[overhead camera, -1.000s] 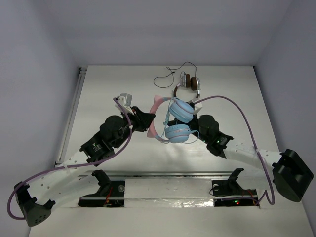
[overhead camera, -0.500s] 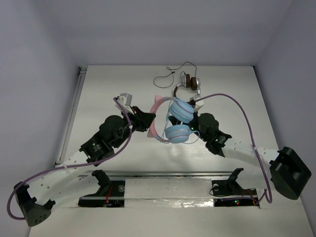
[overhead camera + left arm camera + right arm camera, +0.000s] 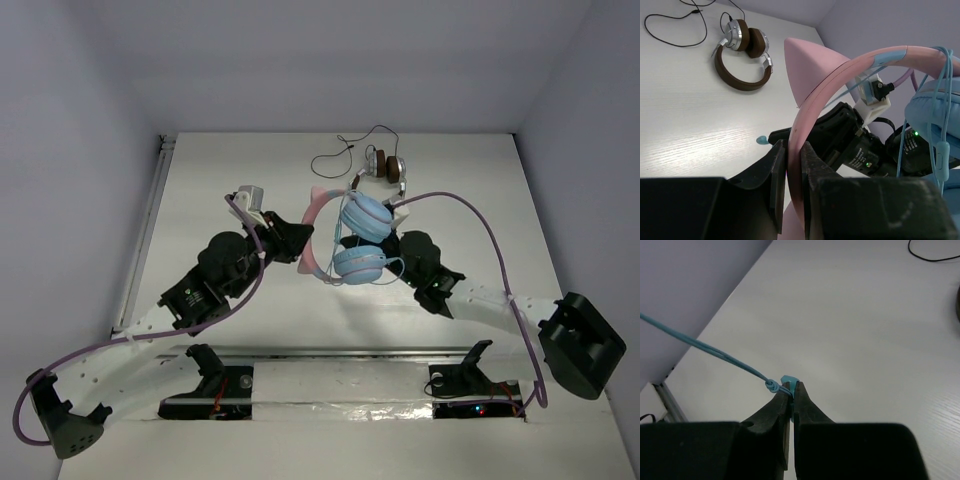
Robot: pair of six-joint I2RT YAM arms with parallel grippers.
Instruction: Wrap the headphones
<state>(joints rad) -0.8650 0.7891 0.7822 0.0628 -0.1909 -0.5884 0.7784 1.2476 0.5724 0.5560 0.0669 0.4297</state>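
White table (image 3: 220, 170) below. Headphones (image 3: 362, 218) up off it near the middle, brown headphones (image 3: 388, 168) flat at 12 o'clock. Left gripper (image 3: 793, 150) at 9 o'clock, squeezed tight on pink headband (image 3: 812, 70). Right gripper (image 3: 791, 390) at 4 o'clock, pinching thin blue cable (image 3: 771, 385).

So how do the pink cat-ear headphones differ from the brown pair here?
The pink headphones are gripped at the headband by the left tool; the brown headphones lie untouched on the table. The pink pair's light blue cable is pinched in the right tool; the brown pair's black cable trails loose. Both are wired over-ear sets.
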